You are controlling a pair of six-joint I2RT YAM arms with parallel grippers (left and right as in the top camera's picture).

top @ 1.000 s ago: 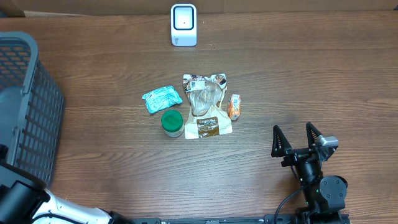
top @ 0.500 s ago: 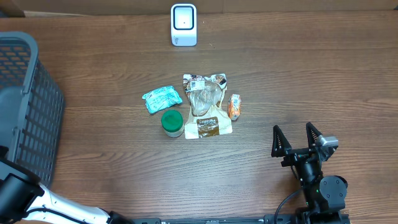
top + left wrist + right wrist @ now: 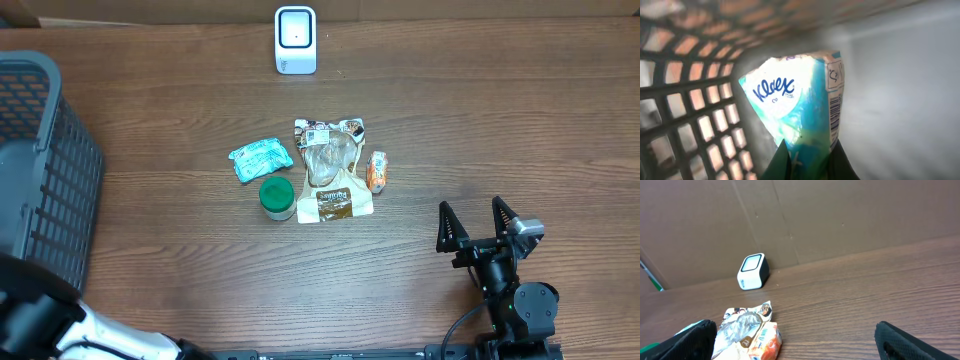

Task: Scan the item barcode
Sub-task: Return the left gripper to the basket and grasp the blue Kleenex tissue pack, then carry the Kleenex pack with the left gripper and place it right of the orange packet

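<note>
Pinching the lower end of a Kleenex pack (image 3: 795, 110), the left tool (image 3: 807, 161) has its jaws pressed together on the wrapper. The pack stands roughly upright inside the grey basket (image 3: 695, 100), with mesh wall to its left and behind it. A barcode (image 3: 835, 116) runs along the pack's right edge, partly turned away. The basket floor is blurred, and other contents cannot be made out. Overhead, the basket (image 3: 60, 170) sits at the worktop's (image 3: 500, 120) left edge, cut off by the frame, with the left tool hidden from view. The right tool (image 3: 470, 215) rests near right, jaws spread wide and holding nothing. Mid-worktop lie a teal packet (image 3: 260, 160), a green-lidded jar (image 3: 277, 197), a clear bag (image 3: 332, 170) and an orange packet (image 3: 377, 171). The scanner (image 3: 295, 40) stands at the far edge.
</note>
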